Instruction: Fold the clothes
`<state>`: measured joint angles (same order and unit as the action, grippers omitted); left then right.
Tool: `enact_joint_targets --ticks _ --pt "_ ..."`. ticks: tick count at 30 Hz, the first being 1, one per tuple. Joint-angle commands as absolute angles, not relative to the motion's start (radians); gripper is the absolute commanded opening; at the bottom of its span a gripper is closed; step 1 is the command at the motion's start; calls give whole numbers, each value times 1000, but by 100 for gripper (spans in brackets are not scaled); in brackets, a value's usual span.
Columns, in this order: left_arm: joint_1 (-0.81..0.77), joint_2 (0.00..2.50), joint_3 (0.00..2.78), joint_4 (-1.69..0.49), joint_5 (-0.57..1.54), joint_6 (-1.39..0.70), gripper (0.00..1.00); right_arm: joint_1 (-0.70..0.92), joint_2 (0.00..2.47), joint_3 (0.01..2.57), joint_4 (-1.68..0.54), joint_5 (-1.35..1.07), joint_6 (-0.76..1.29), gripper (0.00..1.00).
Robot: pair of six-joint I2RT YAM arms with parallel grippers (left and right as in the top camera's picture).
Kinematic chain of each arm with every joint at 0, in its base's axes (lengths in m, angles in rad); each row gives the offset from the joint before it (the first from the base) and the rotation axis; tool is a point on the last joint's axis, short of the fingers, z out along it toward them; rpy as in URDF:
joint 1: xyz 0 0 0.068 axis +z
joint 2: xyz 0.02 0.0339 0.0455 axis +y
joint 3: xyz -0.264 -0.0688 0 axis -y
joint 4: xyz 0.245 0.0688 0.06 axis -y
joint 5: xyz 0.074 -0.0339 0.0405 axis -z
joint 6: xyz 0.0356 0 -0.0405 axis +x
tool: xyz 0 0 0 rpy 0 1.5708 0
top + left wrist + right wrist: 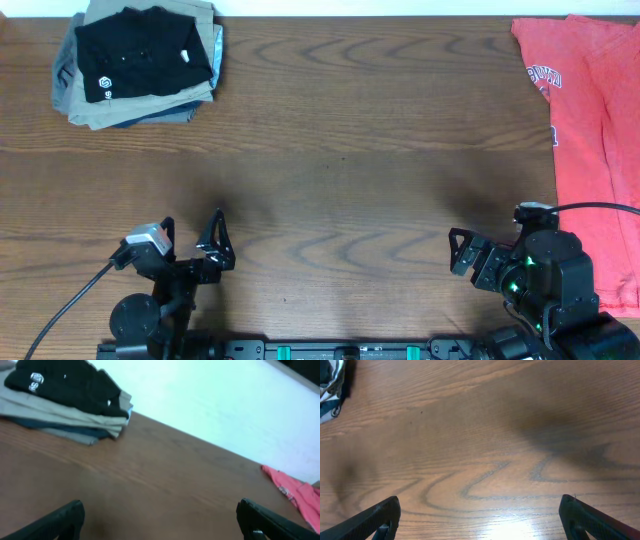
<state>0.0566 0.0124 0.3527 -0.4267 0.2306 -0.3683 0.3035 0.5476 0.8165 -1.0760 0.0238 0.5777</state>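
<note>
Left hand and right hand, both wide and empty, at the near table edge.
Black shirt lies folded on a stack, far-left corner, long axis across the table; left hand is the nearer of the 2.

1. I am working over a table of brown wood with wavy, looping grain. It fills nearly the whole overhead view.
2. In the far left corner, a pile of folded clothes lies on the wood. I see khaki layers with a darker blue-grey one low in the pile, and the black shirt folded on top.
3. Along the right side, a red-orange T-shirt lies spread flat on the table, its white print facing up.
4. The pile and the T-shirt are well apart, with a wide stretch of wood between them.
</note>
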Motion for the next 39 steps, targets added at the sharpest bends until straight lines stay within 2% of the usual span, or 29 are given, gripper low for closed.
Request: enact_joint_targets --ticks 1,21,39 --pt "53 2 323 -374 236 -380 98 315 548 815 -1075 38 590 99" --pt "53 2 89 -39 236 -381 98 315 548 815 -1075 38 590 99" --pt "43 2 4 25 236 -379 98 315 548 815 -1075 38 590 99"
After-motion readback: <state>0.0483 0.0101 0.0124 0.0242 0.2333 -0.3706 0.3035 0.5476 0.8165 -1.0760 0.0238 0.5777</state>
